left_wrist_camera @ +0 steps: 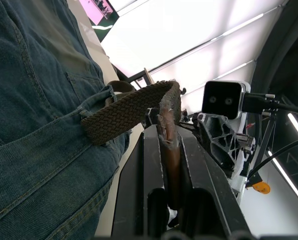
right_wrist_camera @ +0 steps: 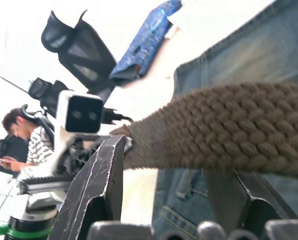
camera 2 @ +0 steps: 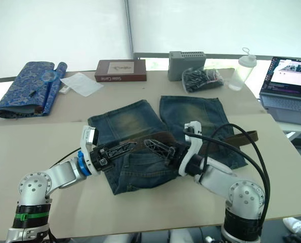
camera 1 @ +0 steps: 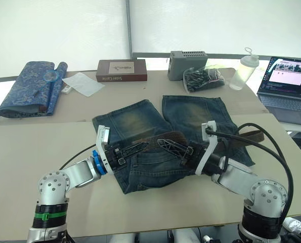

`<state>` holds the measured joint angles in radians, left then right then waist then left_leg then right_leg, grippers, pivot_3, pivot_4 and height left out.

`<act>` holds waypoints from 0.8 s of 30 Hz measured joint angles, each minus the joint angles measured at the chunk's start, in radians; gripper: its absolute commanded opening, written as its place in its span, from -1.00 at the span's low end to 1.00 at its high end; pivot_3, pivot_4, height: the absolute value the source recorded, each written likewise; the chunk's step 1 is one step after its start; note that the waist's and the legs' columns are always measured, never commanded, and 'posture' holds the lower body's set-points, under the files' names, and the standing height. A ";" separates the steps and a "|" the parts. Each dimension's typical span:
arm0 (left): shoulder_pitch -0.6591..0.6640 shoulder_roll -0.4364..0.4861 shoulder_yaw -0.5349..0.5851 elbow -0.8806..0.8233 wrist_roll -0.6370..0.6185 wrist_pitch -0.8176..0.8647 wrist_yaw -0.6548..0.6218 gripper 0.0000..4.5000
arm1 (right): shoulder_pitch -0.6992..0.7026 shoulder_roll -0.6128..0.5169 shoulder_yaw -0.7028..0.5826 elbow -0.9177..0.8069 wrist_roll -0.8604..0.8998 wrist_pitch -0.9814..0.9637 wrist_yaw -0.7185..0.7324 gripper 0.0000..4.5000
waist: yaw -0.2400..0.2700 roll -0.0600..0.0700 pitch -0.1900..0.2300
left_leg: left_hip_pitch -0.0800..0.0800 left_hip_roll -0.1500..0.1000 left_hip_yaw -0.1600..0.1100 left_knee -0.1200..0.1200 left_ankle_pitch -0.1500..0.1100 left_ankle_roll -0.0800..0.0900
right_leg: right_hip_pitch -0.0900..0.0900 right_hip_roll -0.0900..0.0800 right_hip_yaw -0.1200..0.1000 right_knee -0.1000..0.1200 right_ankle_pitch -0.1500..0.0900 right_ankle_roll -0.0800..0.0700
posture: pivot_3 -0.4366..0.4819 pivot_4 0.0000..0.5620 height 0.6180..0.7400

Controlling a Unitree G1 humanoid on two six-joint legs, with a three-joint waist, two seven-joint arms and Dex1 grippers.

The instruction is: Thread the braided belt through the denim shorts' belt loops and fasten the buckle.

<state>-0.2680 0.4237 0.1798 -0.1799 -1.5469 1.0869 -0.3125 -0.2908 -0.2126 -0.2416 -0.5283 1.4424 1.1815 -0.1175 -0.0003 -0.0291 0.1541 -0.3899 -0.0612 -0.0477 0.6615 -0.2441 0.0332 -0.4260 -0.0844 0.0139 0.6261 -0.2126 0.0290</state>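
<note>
Left tool (camera 1: 140, 147) is clamped on the plain tip of the braided belt (left_wrist_camera: 133, 107), its two black fingers (left_wrist_camera: 154, 165) closed flat against the strap end in the left wrist view. Right tool (camera 1: 169, 146) meets it from the other side over the waistband, with the woven strap lying across between its fingers (right_wrist_camera: 103, 175); those fingers look spread with a gap on each side, so this tool seems to cradle the belt rather than pinch it (a judgement from the right wrist view alone).

Both tools work over the waist of the denim shorts (camera 1: 140, 121), which lie on the tabletop (camera 1: 34, 147) around its middle, legs pointing toward the back edge. From the waistband the belt runs off toward the right edge and loops back on itself there. In the left wrist view it comes out from under a fold of denim at the waistband, probably one of the belt loops, though I cannot tell which.

Risks, as I judge them: the left tool holds only the very tip, so a pull against a tight loop could slip it free. Pulling could also drag the loose shorts along the tabletop instead of feeding the strap. With the two tools so close together, their fingers could collide.
</note>
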 measured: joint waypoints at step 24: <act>0.315 0.403 -0.016 -0.300 0.562 -0.302 -0.447 0.98 | -0.070 -0.185 0.190 0.100 0.009 -0.117 -0.062 -1.00 | -0.014 0.006 0.004 | 0.000 0.004 0.004 -0.003 -0.001 0.001 | -0.001 0.001 0.001 -0.003 -0.002 -0.003 | -0.05 -0.47 1.00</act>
<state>0.0470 0.8267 0.1639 -0.4796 -0.9847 0.7852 -0.7594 -0.3603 -0.3979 -0.0519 -0.4278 1.4516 1.0644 -0.1800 -0.0144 -0.0229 0.1580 -0.3897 -0.0575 -0.0440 0.6589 -0.2450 0.0340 -0.4269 -0.0837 0.0151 0.6233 -0.2144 0.0258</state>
